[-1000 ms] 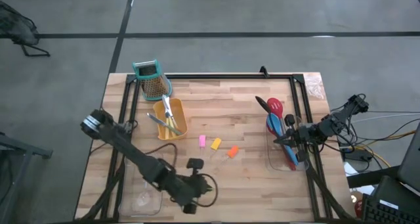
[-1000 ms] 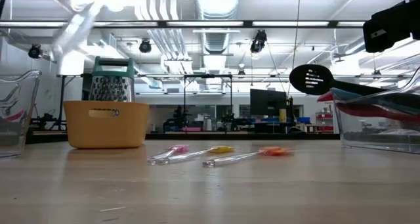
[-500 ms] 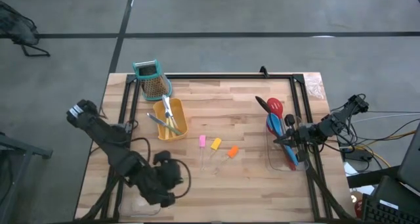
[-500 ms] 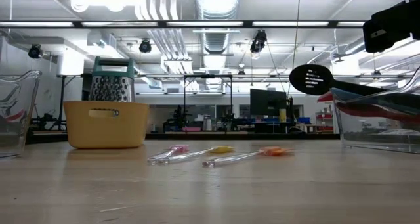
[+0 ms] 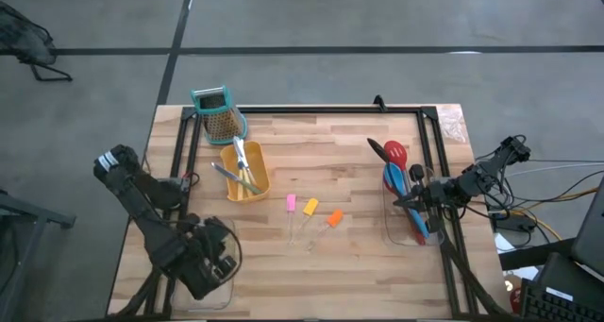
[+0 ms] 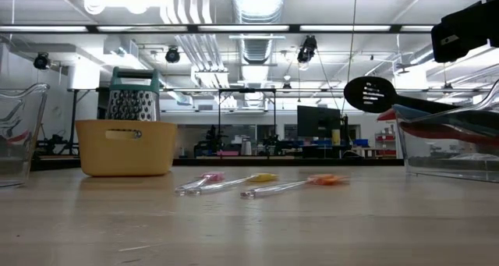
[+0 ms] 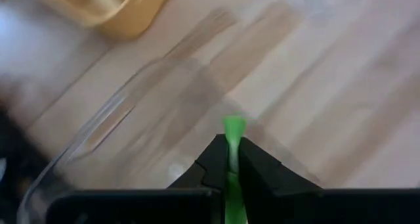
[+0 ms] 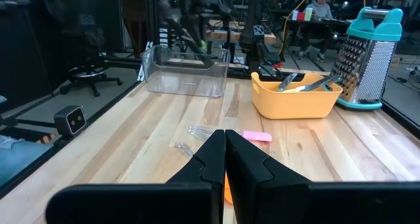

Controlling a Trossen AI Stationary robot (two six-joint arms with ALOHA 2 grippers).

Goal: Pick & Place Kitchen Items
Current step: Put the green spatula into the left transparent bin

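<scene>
Fingers of the left gripper (image 7: 231,159) pinch a green-tipped tool (image 7: 232,129) over the clear tray (image 5: 209,286) at the table's near left, apparently ready to drop it in. Right gripper (image 8: 225,142), fingers together, waits by the spoon tray (image 5: 409,229).

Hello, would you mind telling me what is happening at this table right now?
The robot is sorting kitchen tools. The left pincer is shut on a green-tipped tool and hangs over the clear tray at the table's near left corner. The right pincer is shut and waits by the right-hand clear tray, which holds the long spoons. Pink, yellow and orange tools lie loose mid-table.
</scene>
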